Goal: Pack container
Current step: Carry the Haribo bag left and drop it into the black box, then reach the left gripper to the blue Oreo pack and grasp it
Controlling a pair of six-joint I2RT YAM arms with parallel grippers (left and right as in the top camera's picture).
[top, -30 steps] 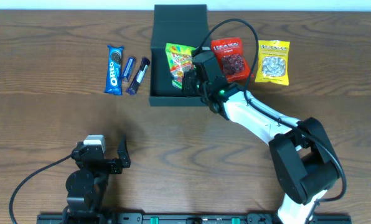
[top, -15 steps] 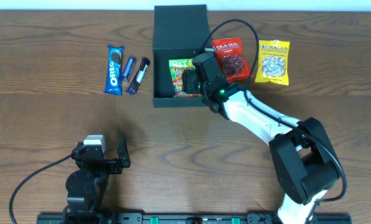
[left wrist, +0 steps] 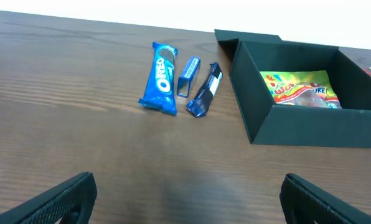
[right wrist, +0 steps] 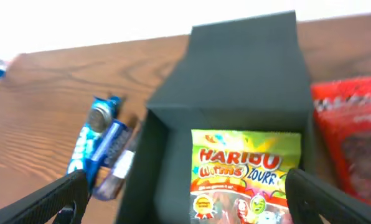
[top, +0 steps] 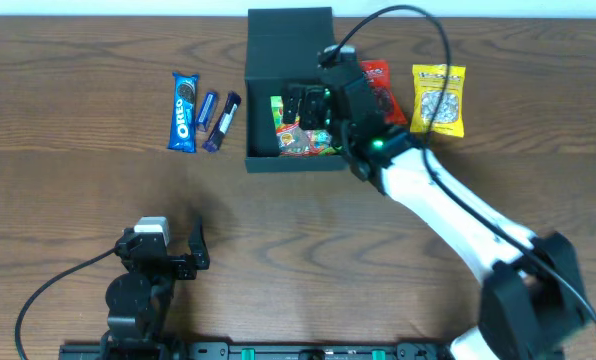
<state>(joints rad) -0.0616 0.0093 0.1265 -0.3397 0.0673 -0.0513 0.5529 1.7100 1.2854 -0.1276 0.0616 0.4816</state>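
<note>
The right gripper (top: 305, 105) hovers with its jaws spread wide and empty over the open container (top: 293, 164), a dark box at the far middle of the table (top: 68, 190) with a Haribo worms packet (right wrist: 244, 165) lying inside. A red packet (top: 383, 80) lies just right of the box, with a yellow packet (top: 438, 98) beyond it. An Oreo pack (top: 184, 110) and two small bars (top: 208, 106) lie to the left. The left gripper (left wrist: 188, 186), also spread and empty, sits near the front edge, well apart.

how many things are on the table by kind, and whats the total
box: 1
cookie pack: 1
small bars: 2
snack bags: 3 (green bag inside the box, red bag and yellow bag beside it)
total: 7
</note>
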